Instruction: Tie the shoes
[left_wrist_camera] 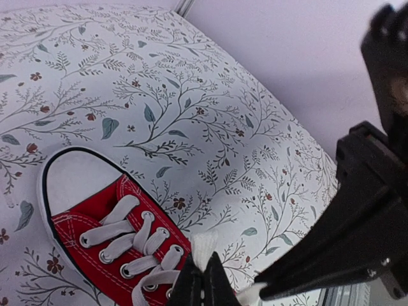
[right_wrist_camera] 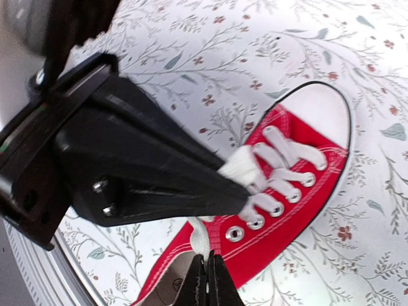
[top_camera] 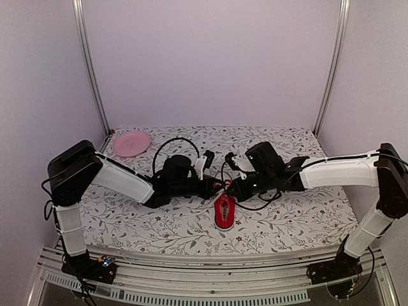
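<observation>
The red sneaker [top_camera: 224, 212] lies mid-table with its white toe cap toward the far edge. It also shows in the left wrist view [left_wrist_camera: 95, 229] and the right wrist view [right_wrist_camera: 287, 191]. My left gripper [top_camera: 217, 185] meets my right gripper [top_camera: 230, 189] just above the shoe's lace end. In the left wrist view my left gripper [left_wrist_camera: 203, 279] is shut on a white lace [left_wrist_camera: 205, 250]. In the right wrist view my right gripper [right_wrist_camera: 207, 277] is shut on the other white lace [right_wrist_camera: 199, 237], and the left gripper's black fingers pinch a lace end [right_wrist_camera: 241, 167].
A pink plate [top_camera: 131, 143] sits at the back left corner of the floral tablecloth [top_camera: 299, 217]. Black cables loop over the table behind both wrists. Walls enclose the table on three sides.
</observation>
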Robot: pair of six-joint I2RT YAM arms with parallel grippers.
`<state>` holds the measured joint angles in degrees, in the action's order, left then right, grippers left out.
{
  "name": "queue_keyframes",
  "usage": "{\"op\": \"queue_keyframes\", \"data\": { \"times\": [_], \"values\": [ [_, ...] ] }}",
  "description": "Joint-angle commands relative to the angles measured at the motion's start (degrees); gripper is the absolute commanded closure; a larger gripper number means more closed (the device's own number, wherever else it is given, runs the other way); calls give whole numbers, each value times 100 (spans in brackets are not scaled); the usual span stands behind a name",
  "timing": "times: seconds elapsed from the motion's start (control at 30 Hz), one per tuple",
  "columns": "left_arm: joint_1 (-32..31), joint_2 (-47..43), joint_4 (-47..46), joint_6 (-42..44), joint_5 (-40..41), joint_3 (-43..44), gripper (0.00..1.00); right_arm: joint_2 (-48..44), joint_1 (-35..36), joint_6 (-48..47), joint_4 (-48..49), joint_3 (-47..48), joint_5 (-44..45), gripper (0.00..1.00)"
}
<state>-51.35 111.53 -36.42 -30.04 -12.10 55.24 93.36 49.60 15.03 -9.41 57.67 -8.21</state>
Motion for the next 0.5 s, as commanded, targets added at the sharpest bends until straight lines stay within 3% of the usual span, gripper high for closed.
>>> {"op": "queue_keyframes", "data": {
  "times": [0.0, 0.47],
  "values": [
    [-25, 53, -62, 34, 46, 101, 100, -82, -358, 270, -13, -178, -165, 98],
    [-28, -61, -435, 128, -270, -221, 100, 556, -846, 260, 391, 358, -801, 98]
  ]
}}
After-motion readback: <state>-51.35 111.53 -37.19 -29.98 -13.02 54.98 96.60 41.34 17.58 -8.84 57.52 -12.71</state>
